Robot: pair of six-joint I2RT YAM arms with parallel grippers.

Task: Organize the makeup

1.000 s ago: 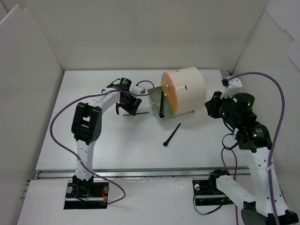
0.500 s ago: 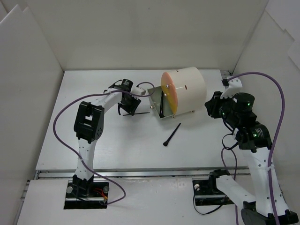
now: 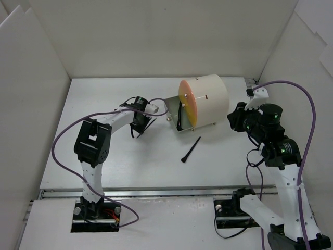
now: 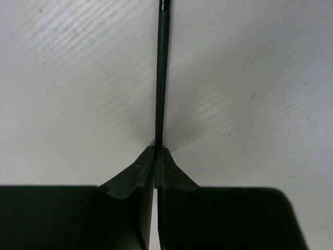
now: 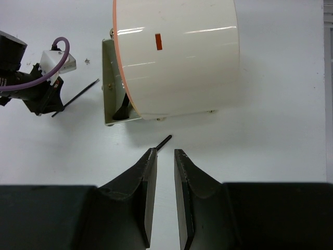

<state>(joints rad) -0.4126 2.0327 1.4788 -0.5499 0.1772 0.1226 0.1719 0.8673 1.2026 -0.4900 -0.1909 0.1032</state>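
Note:
My left gripper (image 3: 139,124) is shut on a thin black brush (image 4: 161,78), whose handle runs straight out from the fingertips just above the table; the gripper (image 4: 156,151) and brush (image 5: 78,95) also show in the right wrist view. A second black brush (image 3: 191,149) lies loose on the table in front of the cylinder; its tip (image 5: 165,139) shows just beyond my right gripper (image 5: 165,152), which is open, empty and raised. In the top view the right gripper (image 3: 232,121) is right of the cylinder. Other makeup is out of view.
The big cream cylinder (image 3: 205,99) with an orange face lies on its side at the back right of the table. Its open drawer (image 3: 173,121) juts out to the left with a dark item (image 5: 122,107) inside. White walls enclose the table on three sides.
The left gripper has closed in on the thin brush by the drawer and turned it; the left elbow swung left. The right arm and the loose brush have not moved.

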